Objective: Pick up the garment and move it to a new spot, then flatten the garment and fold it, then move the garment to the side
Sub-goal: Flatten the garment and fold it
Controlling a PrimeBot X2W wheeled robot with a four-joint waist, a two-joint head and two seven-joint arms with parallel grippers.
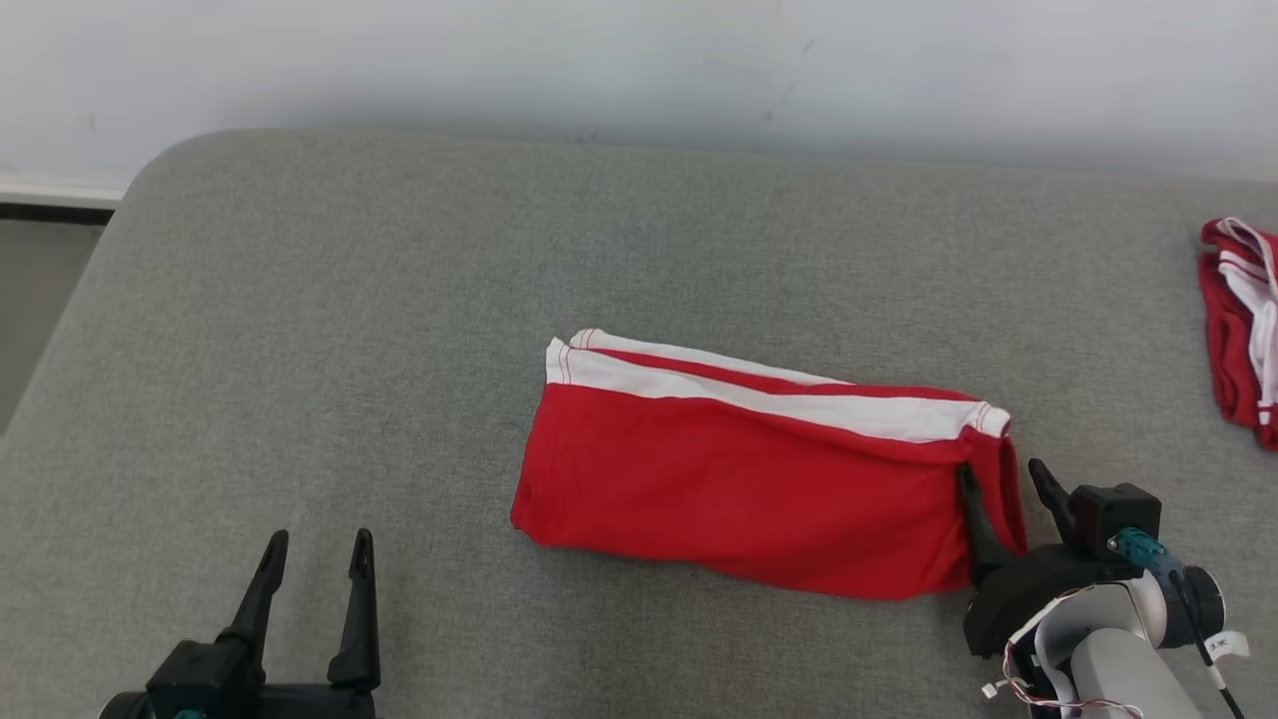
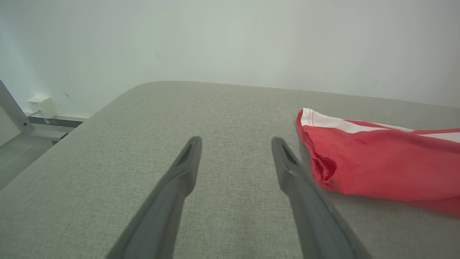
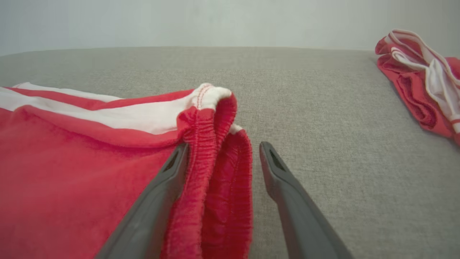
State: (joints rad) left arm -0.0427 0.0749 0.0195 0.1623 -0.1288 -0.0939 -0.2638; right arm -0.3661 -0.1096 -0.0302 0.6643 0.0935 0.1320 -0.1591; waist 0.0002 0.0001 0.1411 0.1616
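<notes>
Seen from the head view, a folded red garment (image 1: pixel 739 489) with a white band along its far side is laid near the middle of a grey upholstered surface (image 1: pixel 399 300), well clear of the rounded far-left corner. The right gripper (image 1: pixel 1000 469) is set at the garment's right end, its fingers spread, with one finger lying over the red cloth and the other just beside it above the bare fabric. The left gripper (image 1: pixel 319 539) is held near the front edge, its fingers apart and nothing between them, well apart from the garment. A second red-and-white garment (image 1: pixel 1243 330) is bunched at the right edge. In the left wrist view, the left gripper (image 2: pixel 235 142) is shown spread wide over the bare surface (image 2: pixel 215 108), and the garment's (image 2: pixel 377 162) left end is seen off to the right of the fingers; they do not touch. In the right wrist view, the right gripper (image 3: pixel 223 145) is shown open astride the elastic hem of the garment (image 3: pixel 72 162): one finger is laid on the red cloth, the gathered hem stands between the two, and no clamping is seen. The second garment (image 3: pixel 417 82) is heaped by the right edge, well apart.
</notes>
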